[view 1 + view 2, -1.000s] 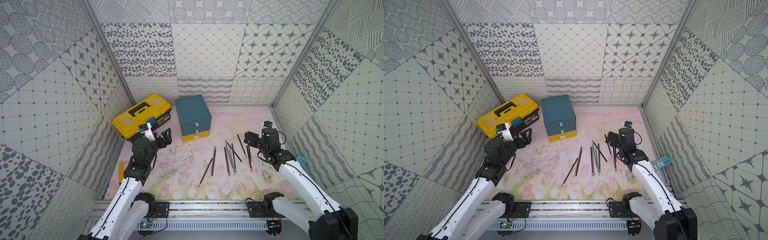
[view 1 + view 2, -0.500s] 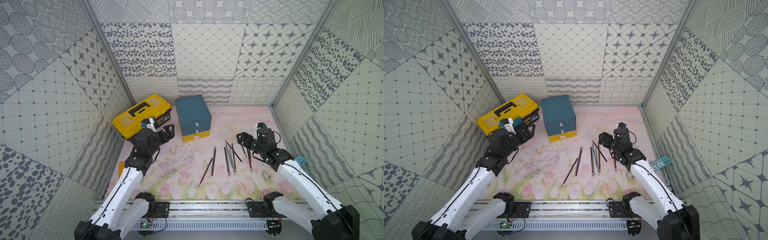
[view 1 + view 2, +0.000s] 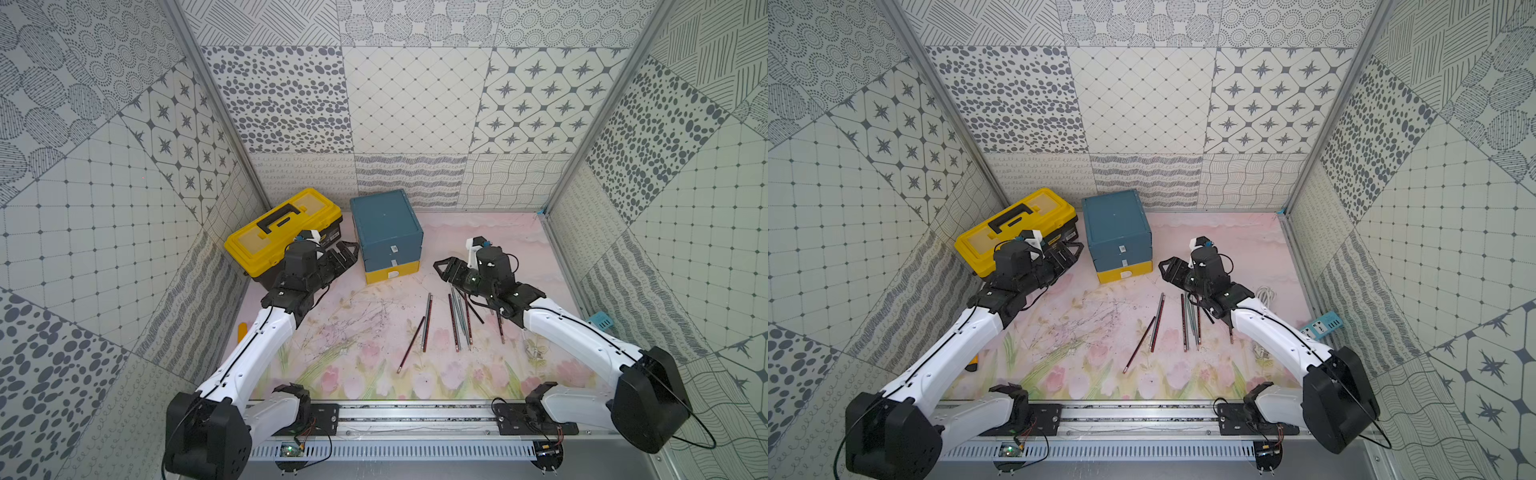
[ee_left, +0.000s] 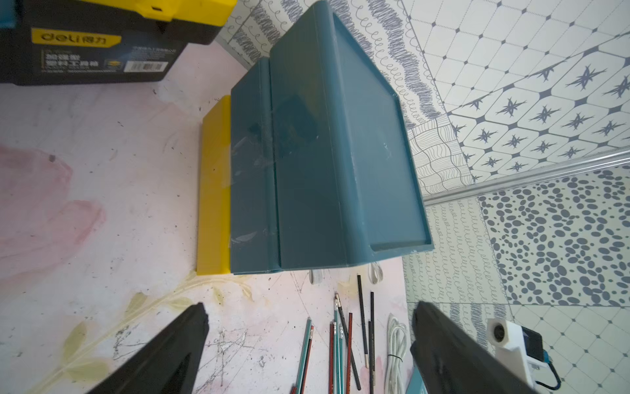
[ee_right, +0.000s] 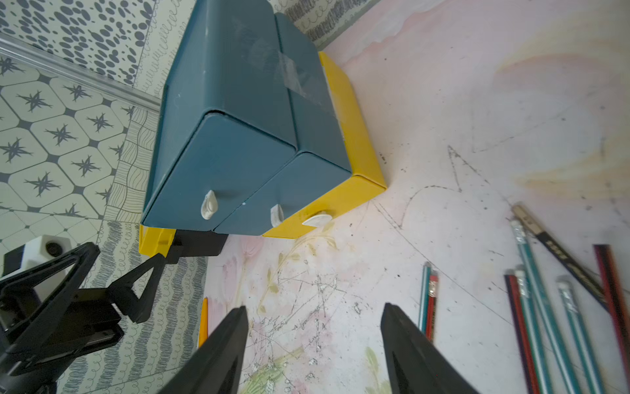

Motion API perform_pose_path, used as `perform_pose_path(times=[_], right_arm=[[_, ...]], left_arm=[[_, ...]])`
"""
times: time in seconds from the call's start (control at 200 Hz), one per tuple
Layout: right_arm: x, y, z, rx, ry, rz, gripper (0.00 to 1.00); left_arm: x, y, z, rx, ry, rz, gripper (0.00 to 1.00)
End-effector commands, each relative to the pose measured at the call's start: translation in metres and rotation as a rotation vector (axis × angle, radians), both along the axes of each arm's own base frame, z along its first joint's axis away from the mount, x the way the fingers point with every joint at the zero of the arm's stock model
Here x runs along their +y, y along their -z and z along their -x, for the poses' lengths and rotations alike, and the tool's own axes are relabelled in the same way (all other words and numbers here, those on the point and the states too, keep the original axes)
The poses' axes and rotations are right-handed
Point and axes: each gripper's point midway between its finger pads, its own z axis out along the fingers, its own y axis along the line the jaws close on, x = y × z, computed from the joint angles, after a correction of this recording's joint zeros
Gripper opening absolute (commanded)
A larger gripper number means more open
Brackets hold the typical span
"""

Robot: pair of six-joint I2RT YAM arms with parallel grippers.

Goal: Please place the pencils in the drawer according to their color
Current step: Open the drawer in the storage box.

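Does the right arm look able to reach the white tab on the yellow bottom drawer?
Probably yes: the right gripper is open, empty and faces the white tab, with only bare mat between; the pencils lie aside.

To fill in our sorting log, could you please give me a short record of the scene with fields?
drawer cabinet: teal, lowest drawer yellow, all three shut
pencils: lying loose on the floral mat
left gripper: open, empty, beside the cabinet
right gripper: open, empty, near the pencils' far ends
toolbox: yellow lid, closed, beside the cabinet
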Motion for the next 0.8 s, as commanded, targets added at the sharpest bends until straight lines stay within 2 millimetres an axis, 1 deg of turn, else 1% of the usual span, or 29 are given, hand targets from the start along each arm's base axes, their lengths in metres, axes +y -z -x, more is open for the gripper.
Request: perform_pose_path(times=[0.0,0.105,0.265,0.375,0.62,0.796], right_arm=[[0.031,-0.034,-0.018,-0.094,-0.028,-0.117,0.64],[0.049,-0.034,-0.026,-0.104,-0.039,-0.148,0.61],[0.067,-0.034,-0.036,-0.113,-0.040,-0.196,0.54],[0.079,-0.034,-0.042,-0.114,-0.052,-0.204,0.52],[0.093,-0.028,-0.054,-0.103,-0.036,-0.240,0.50],[0.101,-0.028,-0.061,-0.100,-0.035,-0.249,0.50]], left_arm=[[-0.028,-0.022,-0.015,-0.062,0.114,0.120,0.96],[-0.039,-0.023,-0.023,-0.061,0.158,0.142,0.92],[-0.052,-0.020,-0.033,-0.051,0.195,0.160,0.88],[-0.058,-0.018,-0.037,-0.051,0.215,0.160,0.86],[-0.069,-0.020,-0.042,-0.056,0.249,0.161,0.83],[-0.069,-0.020,-0.041,-0.053,0.247,0.158,0.83]])
